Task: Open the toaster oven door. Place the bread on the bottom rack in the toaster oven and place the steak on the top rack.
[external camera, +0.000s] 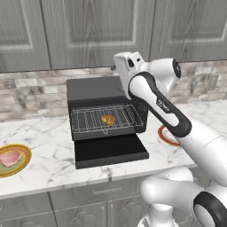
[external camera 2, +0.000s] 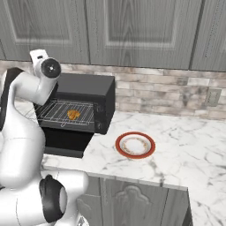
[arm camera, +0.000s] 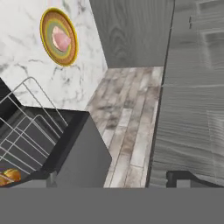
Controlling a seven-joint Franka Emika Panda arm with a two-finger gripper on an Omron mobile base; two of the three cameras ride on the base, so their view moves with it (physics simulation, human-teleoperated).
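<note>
Bread on a wire rack in the toaster oven, door dropped flat, steak on the yellow plate at nine o'clock, arm bent high over the oven's two o'clock corner, gripper empty, spread uncertain.

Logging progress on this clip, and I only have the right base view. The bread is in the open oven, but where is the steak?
Observer: The steak lies on a yellow-rimmed plate on the counter, well to the left of the toaster oven.
Operator: Is the gripper carrying anything?
Observer: No. In the hand view the gripper is open, with nothing between its fingertips.
</note>
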